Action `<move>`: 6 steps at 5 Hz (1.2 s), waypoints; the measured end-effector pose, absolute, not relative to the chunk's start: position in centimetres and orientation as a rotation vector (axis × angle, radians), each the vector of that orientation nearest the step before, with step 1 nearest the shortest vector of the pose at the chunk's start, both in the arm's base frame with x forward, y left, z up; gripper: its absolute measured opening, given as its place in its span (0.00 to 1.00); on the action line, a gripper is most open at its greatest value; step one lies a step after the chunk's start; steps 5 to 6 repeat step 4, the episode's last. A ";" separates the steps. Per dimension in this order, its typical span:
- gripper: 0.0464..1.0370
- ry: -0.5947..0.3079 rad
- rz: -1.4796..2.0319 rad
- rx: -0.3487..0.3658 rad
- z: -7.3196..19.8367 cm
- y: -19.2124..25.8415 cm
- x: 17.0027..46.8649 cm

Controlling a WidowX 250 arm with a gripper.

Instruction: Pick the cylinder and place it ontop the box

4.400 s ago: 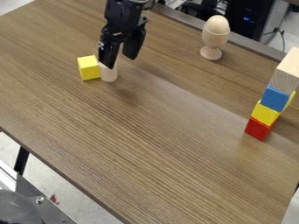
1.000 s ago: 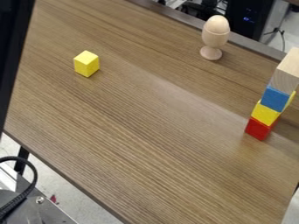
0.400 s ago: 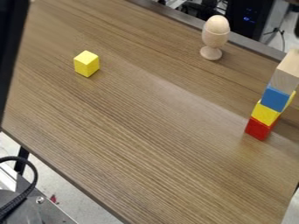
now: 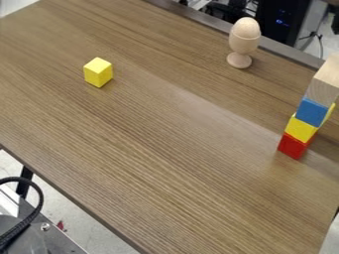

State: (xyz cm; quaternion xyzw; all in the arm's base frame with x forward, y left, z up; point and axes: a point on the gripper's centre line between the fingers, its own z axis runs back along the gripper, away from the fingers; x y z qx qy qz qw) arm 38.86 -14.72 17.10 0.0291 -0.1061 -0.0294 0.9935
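Note:
A yellow cube (image 4: 98, 72), the box, sits by itself on the upper left of the table, one of its upright edges turned toward the camera. Nothing lies on its top face, and no other object touches it.
At the right stands a stack with a red block (image 4: 292, 146), yellow block (image 4: 301, 128), blue block (image 4: 310, 112) and pale wooden block (image 4: 325, 85). A wooden egg cup (image 4: 240, 60) holds a wooden egg (image 4: 246, 28) near the back edge. A black cable (image 4: 33, 213) curves at lower left.
The cylinder and gripper beside the yellow cube earlier are gone from there, and the cube has turned and shifted slightly. The large black arm part at the left edge has moved out of view.

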 end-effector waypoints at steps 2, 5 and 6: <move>0.51 -0.224 -0.056 0.065 17.6 -14.1 37.8; 0.51 -0.198 -0.060 0.071 16.2 -14.0 37.4; 0.51 -0.198 -0.060 0.071 16.2 -14.0 37.4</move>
